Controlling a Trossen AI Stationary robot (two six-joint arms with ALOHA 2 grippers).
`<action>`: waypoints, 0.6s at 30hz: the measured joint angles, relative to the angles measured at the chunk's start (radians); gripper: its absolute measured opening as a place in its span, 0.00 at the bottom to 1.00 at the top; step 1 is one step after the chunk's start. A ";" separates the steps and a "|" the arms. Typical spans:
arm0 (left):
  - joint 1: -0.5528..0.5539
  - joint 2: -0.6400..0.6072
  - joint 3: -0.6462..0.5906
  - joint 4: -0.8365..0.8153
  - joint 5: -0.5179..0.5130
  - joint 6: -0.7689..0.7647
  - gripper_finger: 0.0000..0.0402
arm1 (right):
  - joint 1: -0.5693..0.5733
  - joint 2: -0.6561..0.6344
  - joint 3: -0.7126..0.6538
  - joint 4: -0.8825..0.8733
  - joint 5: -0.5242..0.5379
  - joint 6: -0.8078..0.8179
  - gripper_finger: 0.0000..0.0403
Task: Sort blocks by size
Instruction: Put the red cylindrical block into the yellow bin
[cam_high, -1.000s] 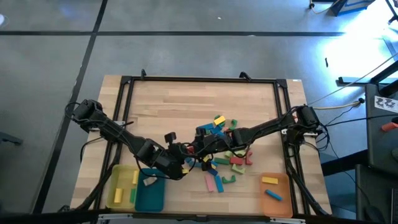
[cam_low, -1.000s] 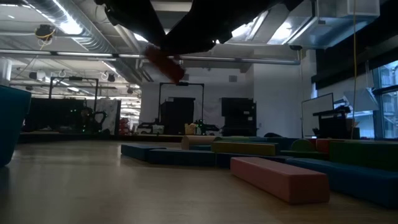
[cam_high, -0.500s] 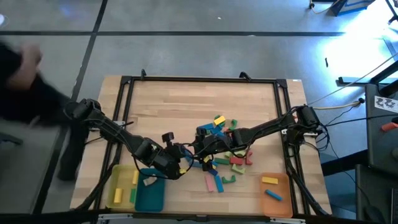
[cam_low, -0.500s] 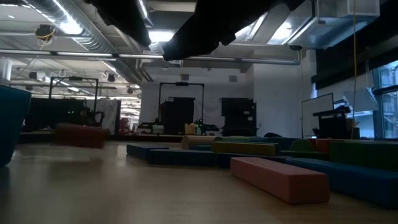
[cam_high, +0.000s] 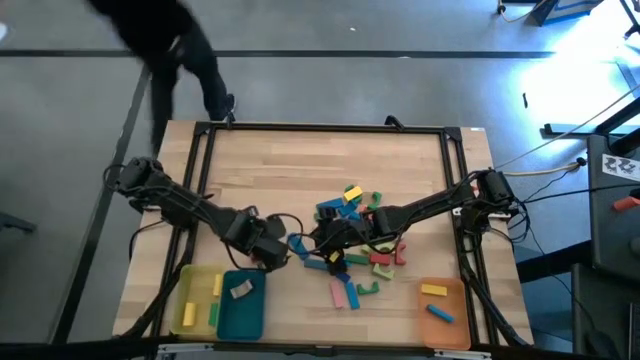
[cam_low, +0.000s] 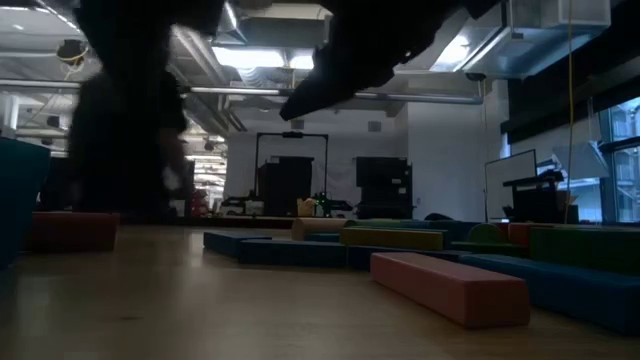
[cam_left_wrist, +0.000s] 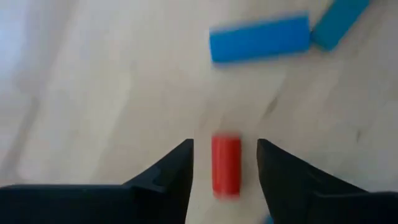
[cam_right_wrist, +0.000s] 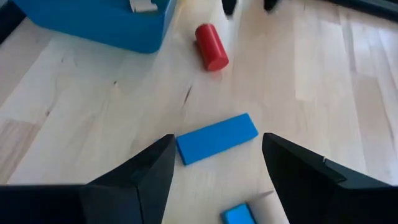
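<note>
Wooden table (cam_high: 300, 170), three trays (cam_high: 240, 310), two claws (cam_left_wrist: 224, 165)

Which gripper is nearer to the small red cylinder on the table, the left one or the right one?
The left. The red cylinder lies on the wood below the open fingers of the left gripper. The right gripper hovers farther off, over a blue bar.

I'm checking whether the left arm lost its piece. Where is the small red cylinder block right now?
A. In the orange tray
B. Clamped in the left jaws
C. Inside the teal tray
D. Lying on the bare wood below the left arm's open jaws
D. In the left wrist view the red cylinder block lies on the wooden table, with the left gripper open above it and gaps on both sides.
</note>
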 joint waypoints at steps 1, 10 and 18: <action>0.006 0.000 0.000 -0.017 0.033 -0.022 0.39 | 0.000 0.000 0.000 -0.008 0.000 0.000 0.60; 0.030 0.000 -0.022 0.053 0.128 -0.014 0.38 | 0.000 0.000 0.000 -0.048 0.000 0.000 0.60; 0.030 0.002 -0.140 0.091 0.187 -0.014 0.38 | 0.000 0.000 0.000 -0.066 0.000 0.024 0.60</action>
